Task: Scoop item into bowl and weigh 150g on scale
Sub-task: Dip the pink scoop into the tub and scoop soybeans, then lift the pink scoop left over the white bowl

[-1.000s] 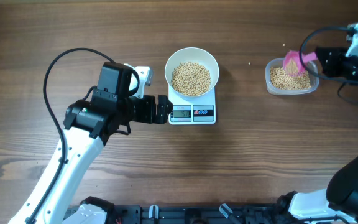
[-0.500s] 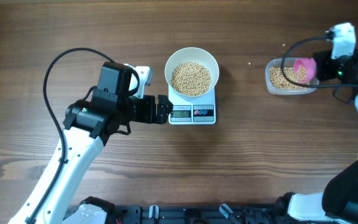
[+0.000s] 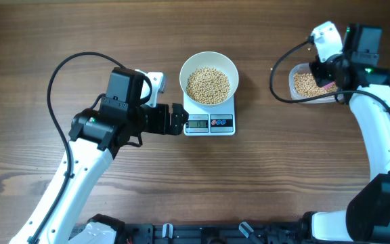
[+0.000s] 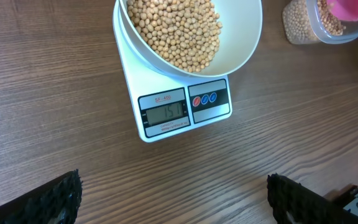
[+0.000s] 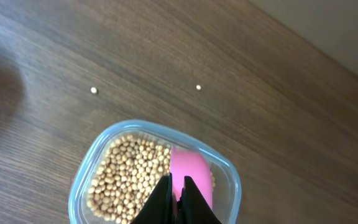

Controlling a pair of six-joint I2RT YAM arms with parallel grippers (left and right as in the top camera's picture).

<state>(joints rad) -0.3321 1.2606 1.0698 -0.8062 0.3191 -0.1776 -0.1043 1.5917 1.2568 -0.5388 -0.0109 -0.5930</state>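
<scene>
The white bowl (image 3: 185, 68) stands on the white scale (image 3: 209, 130) at mid-table, holding a heap of tan beans (image 3: 208, 85). In the left wrist view the scale (image 4: 135, 81) has its display lit just below the bowl (image 4: 244, 37). My left gripper (image 3: 177, 118) is held well up beside the scale's left edge, open, with only bare wood between its black fingers (image 4: 51, 202). My right gripper (image 5: 178, 186) is shut on a pink scoop (image 5: 194, 174), which hangs over the clear tub (image 5: 82, 180) of beans (image 5: 126, 180).
The clear tub (image 3: 294, 87) stands at the right, well apart from the scale. Two stray beans (image 5: 94, 90) lie on the wood beyond the tub. A black cable (image 3: 63, 68) loops over the left arm.
The right arm has swung leftward and turned its wrist, keeping the pink scoop at the tub. The left arm, bowl and scale have stayed put.
</scene>
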